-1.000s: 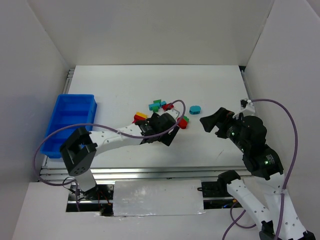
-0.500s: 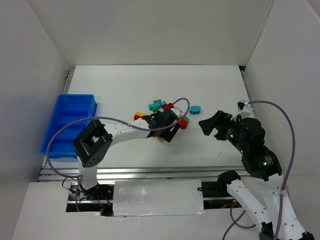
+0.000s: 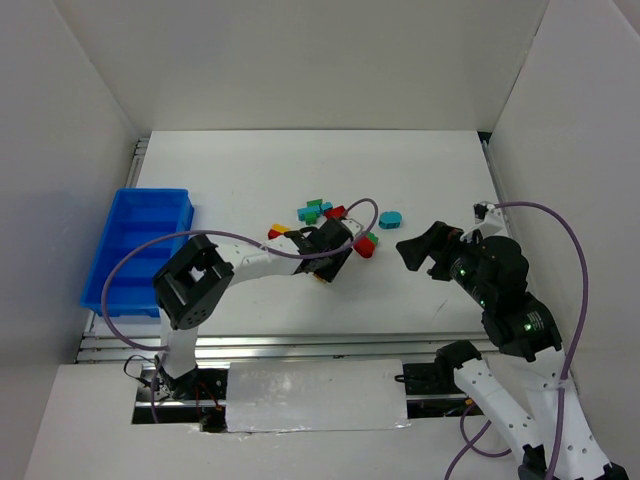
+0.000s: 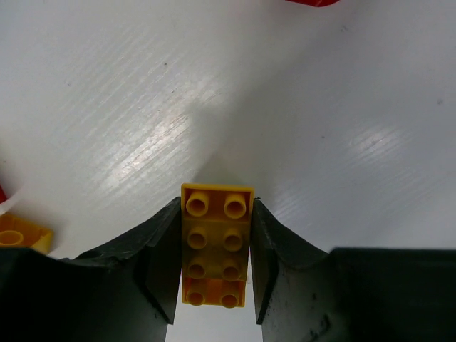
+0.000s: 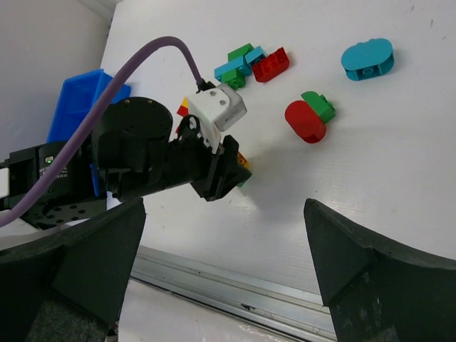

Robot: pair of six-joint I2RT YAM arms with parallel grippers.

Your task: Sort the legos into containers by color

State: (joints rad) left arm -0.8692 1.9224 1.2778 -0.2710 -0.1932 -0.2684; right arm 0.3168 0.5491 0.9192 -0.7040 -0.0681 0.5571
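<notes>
ITEM: sorting stn, one moment.

- L jaws: clamped on yellow 2x4 brick (image 4: pixel 216 246); fingers (image 4: pixel 165 256) flush on both long sides. Brick studs-up, low over the table (image 3: pixel 420 170); contact w/ the surface can't be told. Sits at near edge of the pile, table centre.
- R jaws: wide apart, nothing between; fingers (image 5: pixel 85 263) hang above the table, right of the pile, pointing at it.
- Loose legos, all on table:
  - teal oval pc (image 5: pixel 367 58), alone, furthest right.
  - red rounded pc (image 5: pixel 305 121) touching green pc (image 5: pixel 322 105), between oval and L arm.
  - far cluster: green brick (image 5: pixel 241 52), teal brick (image 5: pixel 239 67), red brick (image 5: pixel 271 64), bunched and touching.
  - 2nd yellow pc (image 4: pixel 21 239) just left of L jaws, next to a red pc (image 3: pixel 273 233).
- Blue tray (image 3: pixel 155 192): long, no dividers, at table's left edge, well apart from all bricks.
</notes>
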